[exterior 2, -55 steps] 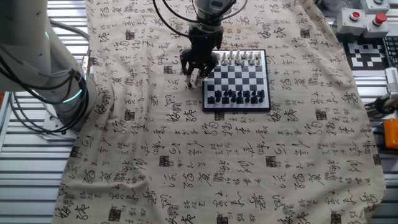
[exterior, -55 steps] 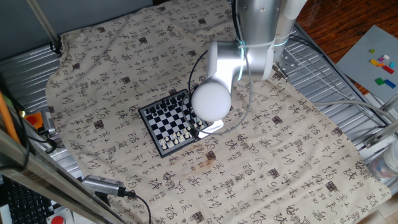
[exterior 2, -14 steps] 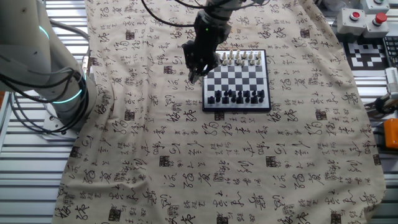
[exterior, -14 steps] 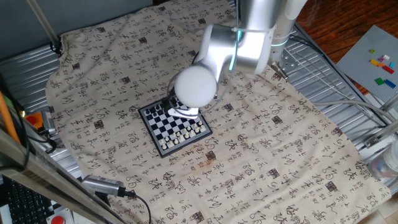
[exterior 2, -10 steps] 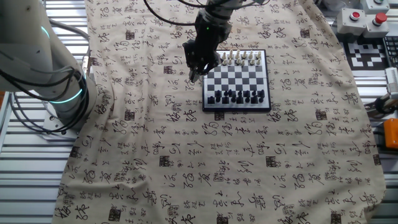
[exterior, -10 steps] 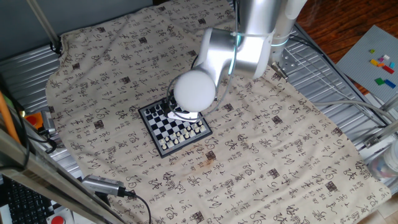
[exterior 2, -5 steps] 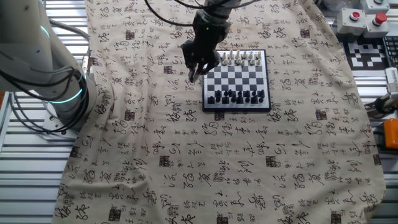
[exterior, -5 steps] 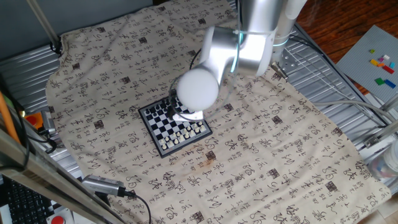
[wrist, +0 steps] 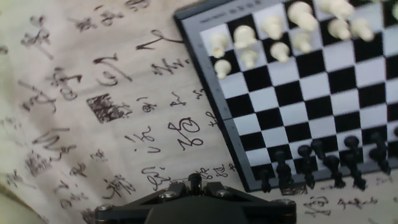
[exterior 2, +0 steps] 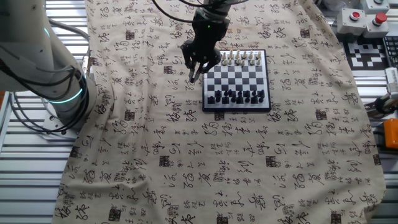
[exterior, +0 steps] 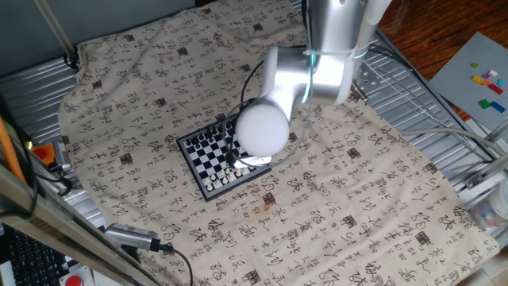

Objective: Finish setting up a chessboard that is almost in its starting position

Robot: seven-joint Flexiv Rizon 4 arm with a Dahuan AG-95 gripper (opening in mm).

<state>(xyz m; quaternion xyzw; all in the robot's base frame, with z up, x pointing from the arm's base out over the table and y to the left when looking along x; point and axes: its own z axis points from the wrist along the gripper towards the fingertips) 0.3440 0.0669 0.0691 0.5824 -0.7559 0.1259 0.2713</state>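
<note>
Table (exterior 2: 22,163) draped in calligraphy-print cloth (exterior 2: 217,165), chessboard (exterior 2: 237,77) flat on the cloth

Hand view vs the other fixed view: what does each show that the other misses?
Hand view only: one side of the chessboard close up, individual white pieces and black pieces distinguishable. Other fixed view only: the whole board, with the gripper just outside its edge. Both: the patterned cloth, and white and black ranks at opposite ends.

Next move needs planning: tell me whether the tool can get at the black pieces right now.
Probably yes. The tool hangs over the cloth beside the chessboard's edge, near the black pieces; nothing lies between it and them.
</note>
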